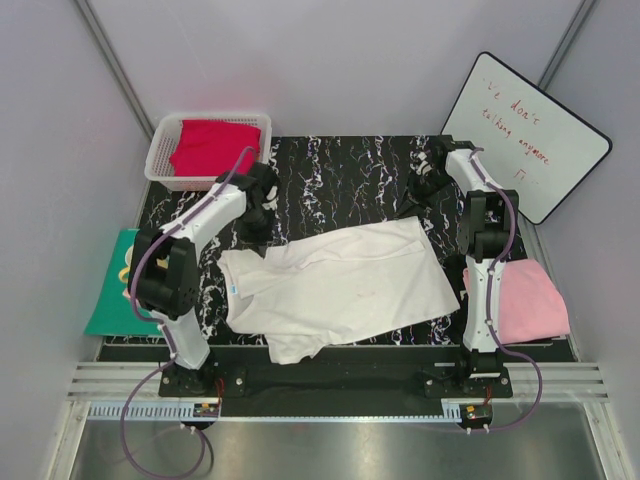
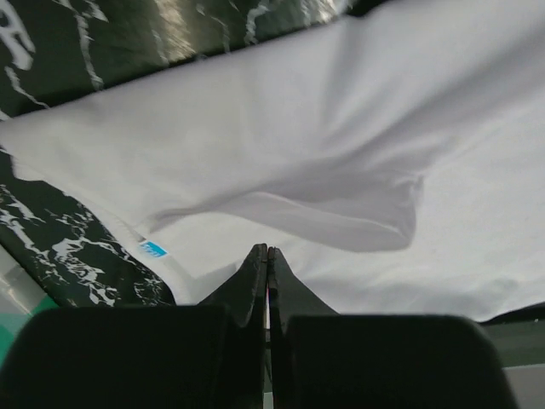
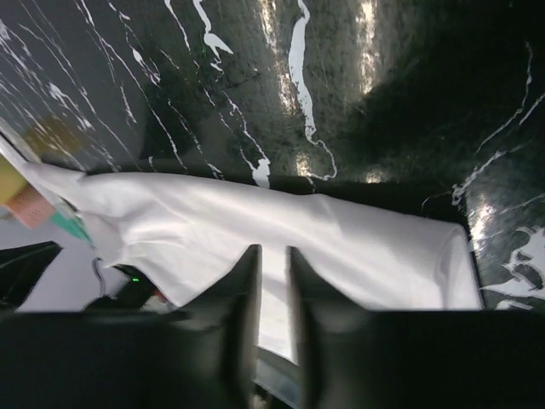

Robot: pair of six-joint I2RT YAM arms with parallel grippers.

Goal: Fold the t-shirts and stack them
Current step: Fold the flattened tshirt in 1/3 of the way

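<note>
Currently the white t-shirt (image 1: pixel 340 285) lies spread but rumpled mid-table (image 1: pixel 350 165). The left gripper (image 2: pixel 267 250) is pressed together above it, with no cloth seen between. The right gripper (image 3: pixel 272 256) stands slightly apart at the far edge. We flag a risk: a shallow right pinch could slip and drag the shirt askew.

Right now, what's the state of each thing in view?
white t-shirt: unfolded, spread wrinkled across the middle of the table
pink t-shirt: looks folded, at the table's right edge
red t-shirt: bunched inside the basket
left tool: shut, at the white t-shirt
right tool: fingers slightly apart, over the white t-shirt's edge
</note>
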